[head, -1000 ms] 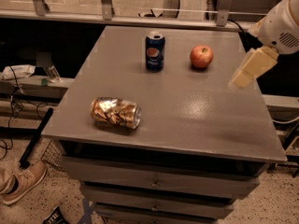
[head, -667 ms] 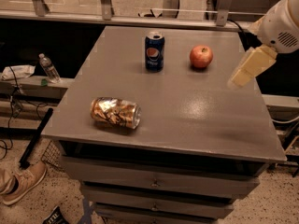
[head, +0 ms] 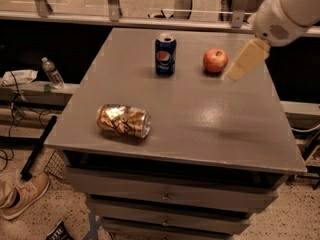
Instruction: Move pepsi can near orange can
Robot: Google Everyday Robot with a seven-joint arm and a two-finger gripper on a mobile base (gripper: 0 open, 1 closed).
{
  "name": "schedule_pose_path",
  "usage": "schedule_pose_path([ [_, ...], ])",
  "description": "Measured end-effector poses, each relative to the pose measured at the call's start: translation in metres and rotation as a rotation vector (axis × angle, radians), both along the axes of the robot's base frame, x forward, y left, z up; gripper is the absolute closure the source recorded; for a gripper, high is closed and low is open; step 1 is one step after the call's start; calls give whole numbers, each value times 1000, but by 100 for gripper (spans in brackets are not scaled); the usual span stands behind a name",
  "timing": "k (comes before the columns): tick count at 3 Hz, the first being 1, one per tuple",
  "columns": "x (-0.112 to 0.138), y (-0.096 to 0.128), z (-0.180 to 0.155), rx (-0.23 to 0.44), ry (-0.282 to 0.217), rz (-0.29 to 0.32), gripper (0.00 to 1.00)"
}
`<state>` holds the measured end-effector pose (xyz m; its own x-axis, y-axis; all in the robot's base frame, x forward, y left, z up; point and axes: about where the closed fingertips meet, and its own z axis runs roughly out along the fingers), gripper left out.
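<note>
The pepsi can [head: 165, 54] is dark blue with a round logo and a silver top. It stands upright at the back middle of the grey table [head: 210, 114]. The orange can [head: 123, 120] is shiny orange-gold and dented. It lies on its side near the table's front left. My gripper [head: 245, 60] hangs cream-coloured from the white arm at the upper right, above the table just right of a red apple [head: 215, 60]. It is well to the right of the pepsi can and holds nothing that I can see.
The apple sits between the pepsi can and my gripper. The table has drawers below its front edge. A plastic bottle [head: 51, 72] stands on a low ledge to the left. Cables and a shoe [head: 22, 196] lie on the floor at the left.
My gripper has moved left and slightly up, closer to the apple. The cans and the apple have not moved.
</note>
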<state>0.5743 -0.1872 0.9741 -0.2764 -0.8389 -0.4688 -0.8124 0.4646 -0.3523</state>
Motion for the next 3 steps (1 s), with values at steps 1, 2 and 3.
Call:
schedule_pose_path([
  [1, 42, 44, 16, 17, -68, -7, 0],
  [2, 81, 69, 9, 44, -68, -44, 0],
  [3, 111, 81, -6, 140, -38, -81, 0],
])
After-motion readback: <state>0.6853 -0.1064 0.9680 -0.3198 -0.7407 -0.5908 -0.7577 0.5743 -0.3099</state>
